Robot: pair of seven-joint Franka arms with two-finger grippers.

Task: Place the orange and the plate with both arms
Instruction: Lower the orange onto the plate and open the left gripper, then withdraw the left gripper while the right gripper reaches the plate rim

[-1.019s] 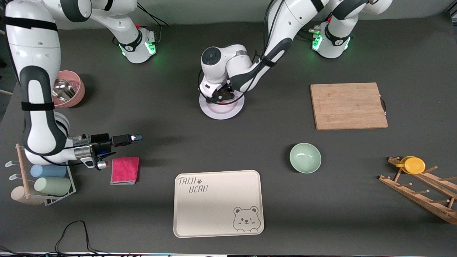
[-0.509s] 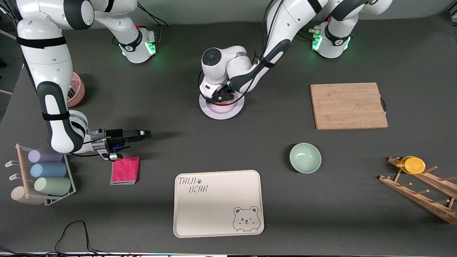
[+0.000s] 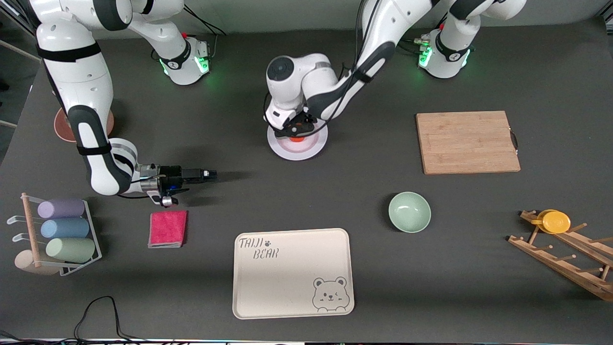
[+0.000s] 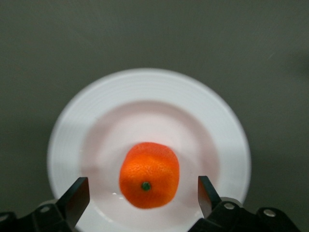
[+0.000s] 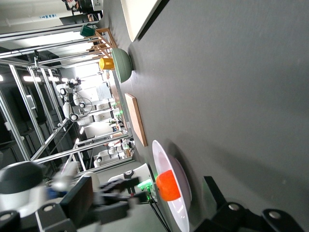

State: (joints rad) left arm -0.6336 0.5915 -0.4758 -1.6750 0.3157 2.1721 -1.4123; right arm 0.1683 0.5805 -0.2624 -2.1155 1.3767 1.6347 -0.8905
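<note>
Both fingers of the left gripper [image 4: 142,198] stand wide apart, one on each side of the orange [image 4: 149,175] with a clear gap to it, so the fruit is let go and rests on its own in the well of the white plate [image 4: 145,92]. A second ago that gripper was closed on the orange just above the plate; since then it has opened and the wrist has lifted a little in the front view, where the orange [image 3: 297,138] now shows free below the black fingers. The first half of the task looks done: orange on plate, plate [image 3: 311,146] on the dark table [image 3: 364,287] between the two bases, farther from the front camera than the beige bear tray [image 3: 287,278].

Meanwhile the right gripper [image 3: 210,175] has swung from near the pink cloth [image 3: 167,228] toward the plate, held low and level with its fingers spread and empty. It is well apart from the plate. My guess is that it is coming to take the rim, which a thin, shallow plate on a flat surface makes awkward, and a tilt could roll the orange off.

Hard to read: in the front view the left wrist covers the part of the plate toward the bases. The left wrist view cuts off the rim under the fingers. The right wrist view shows the plate [image 5: 179,205] edge-on with the orange [image 5: 168,186] on it, its own fingertips at the bottom of the frame. Where the plate should end up is not marked.
</note>
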